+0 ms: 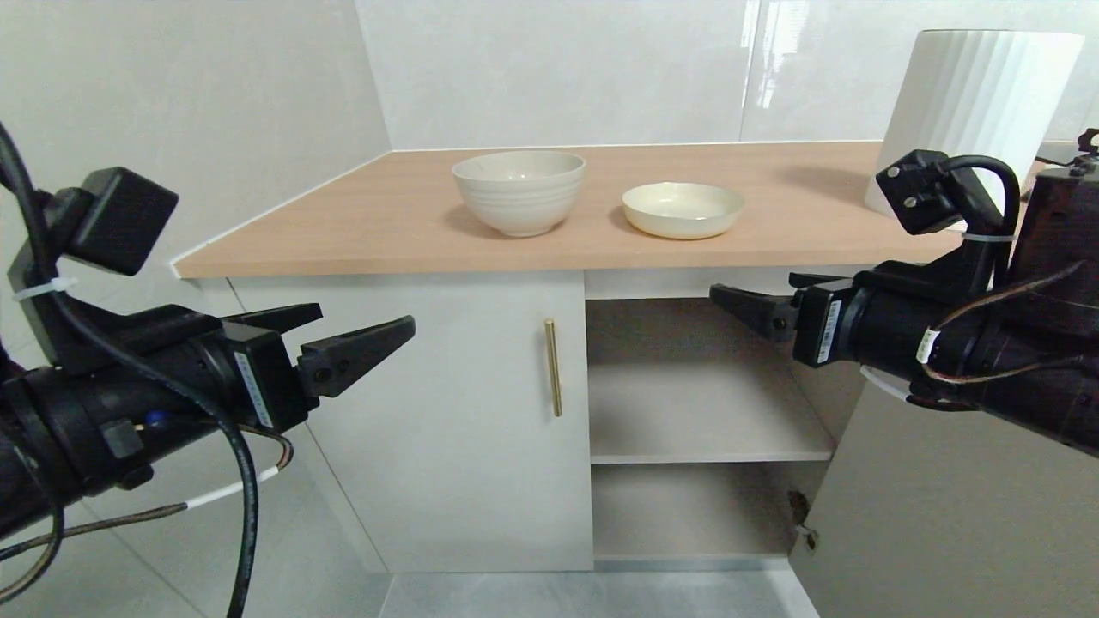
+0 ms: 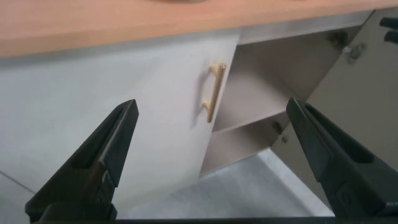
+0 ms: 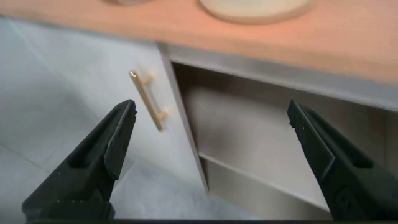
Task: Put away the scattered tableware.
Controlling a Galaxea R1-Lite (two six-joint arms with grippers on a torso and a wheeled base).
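Wooden countertop (image 1: 361, 225), bowl (image 1: 519, 190) beside shallow dish (image 1: 683, 209), open cabinet (image 1: 697, 414) below

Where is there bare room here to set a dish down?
In the open cupboard, the upper shelf and bottom shelf are both bare. On the counter, free wood lies between the left wall and the deep bowl, and between the shallow dish and the white ribbed vessel. Tightest: the gap between bowl and dish.

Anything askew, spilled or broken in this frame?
Nothing is damaged or spilled. The bowl and shallow dish sit upright on the counter. The only irregularity is the right cabinet door, which stands open.
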